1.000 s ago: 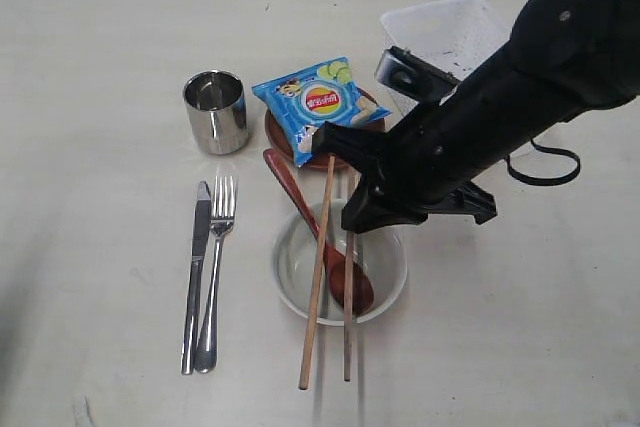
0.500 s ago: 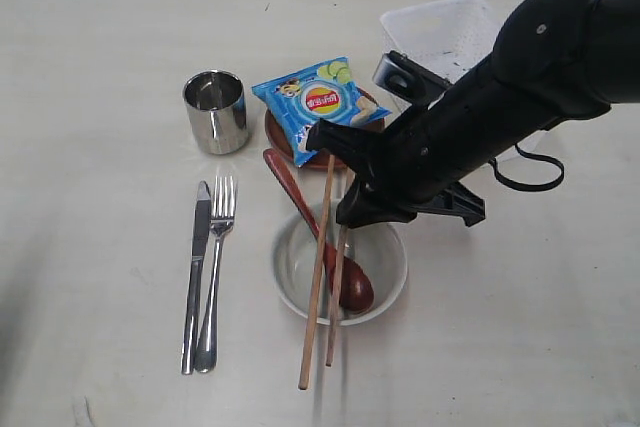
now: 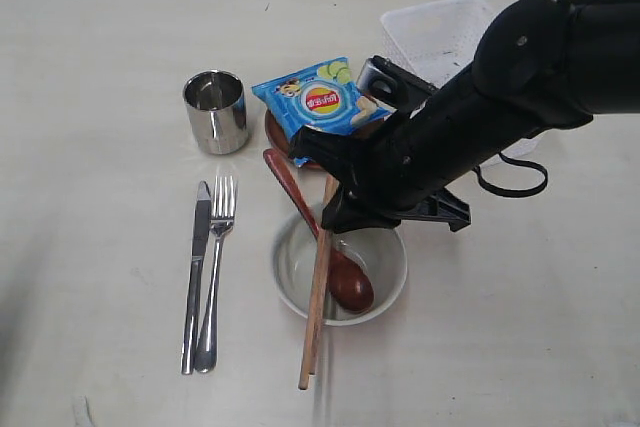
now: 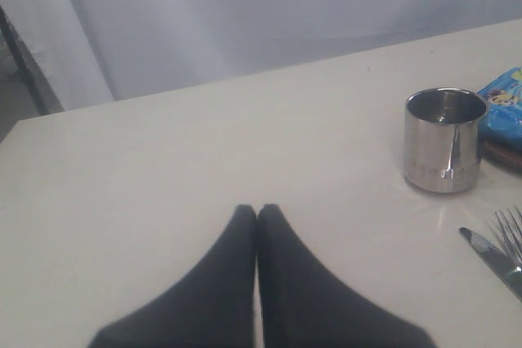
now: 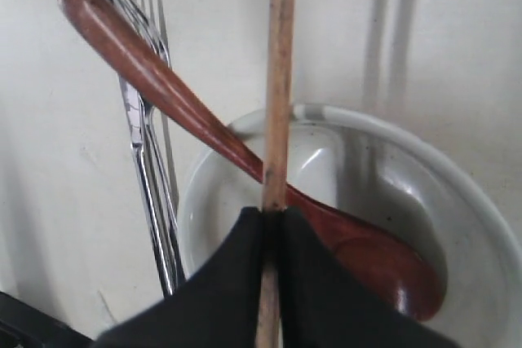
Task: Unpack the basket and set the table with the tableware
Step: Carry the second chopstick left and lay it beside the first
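We see our right gripper (image 5: 272,216) pinched tight on a chopstick (image 5: 280,71) over the bowl (image 5: 342,113) (the red spoon (image 5: 163,83) rests inside). Our left gripper (image 4: 257,216) is closed, empty.

Robot lab bench, laid out like a dinner table.
We're looking at a wide, bare cream table (image 3: 90,37) with a plain grey-white curtain (image 4: 285,14) hanging right behind its far edge, a dark metal post (image 4: 26,59) standing off one corner, and a bulky black robot arm (image 3: 520,67) leaning in across the top. That's a curtained-off test rig in a lab, and it doesn't look like a home.
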Robot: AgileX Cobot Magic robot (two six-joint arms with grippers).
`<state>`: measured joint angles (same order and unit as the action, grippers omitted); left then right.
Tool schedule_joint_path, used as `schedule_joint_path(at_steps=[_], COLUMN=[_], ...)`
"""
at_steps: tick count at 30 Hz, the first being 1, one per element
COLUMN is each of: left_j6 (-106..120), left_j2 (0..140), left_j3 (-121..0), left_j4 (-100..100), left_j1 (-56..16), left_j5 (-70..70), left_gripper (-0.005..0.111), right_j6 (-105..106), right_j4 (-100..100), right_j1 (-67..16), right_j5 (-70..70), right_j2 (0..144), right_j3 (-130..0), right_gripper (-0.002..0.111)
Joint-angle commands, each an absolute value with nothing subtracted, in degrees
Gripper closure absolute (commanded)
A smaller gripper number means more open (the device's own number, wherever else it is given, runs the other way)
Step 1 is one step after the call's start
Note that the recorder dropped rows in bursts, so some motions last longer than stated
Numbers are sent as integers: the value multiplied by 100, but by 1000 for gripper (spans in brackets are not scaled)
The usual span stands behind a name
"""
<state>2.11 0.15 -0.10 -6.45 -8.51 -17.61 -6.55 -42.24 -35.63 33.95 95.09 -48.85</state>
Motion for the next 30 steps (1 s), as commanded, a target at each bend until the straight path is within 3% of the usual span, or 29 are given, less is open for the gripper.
schedule_joint_path(at_steps=[1,23,26,30], left_j6=[192,192,192,192], left_j2=[0,0,0,0], left_j3=[0,0,0,0], left_j4=[-572,-572,-572,-572], left_j1=[-820,-820,-820,-820], left_j5=[-1715,-1715,-1715,-1715], left_gripper=[107,107,107,107], right_j6=[-764,-877,-877,-877], right_j4=[-4196,-3850,-3850,-3850], right_j1=[-3543,-3556,-3556,-3556], right_j5=[3354,3443,3431,3416], right_j2=[9506,9506,9506,9506], right_j3=[-4858,-4858,-4858,-4858], right_gripper=[109,108,96,70])
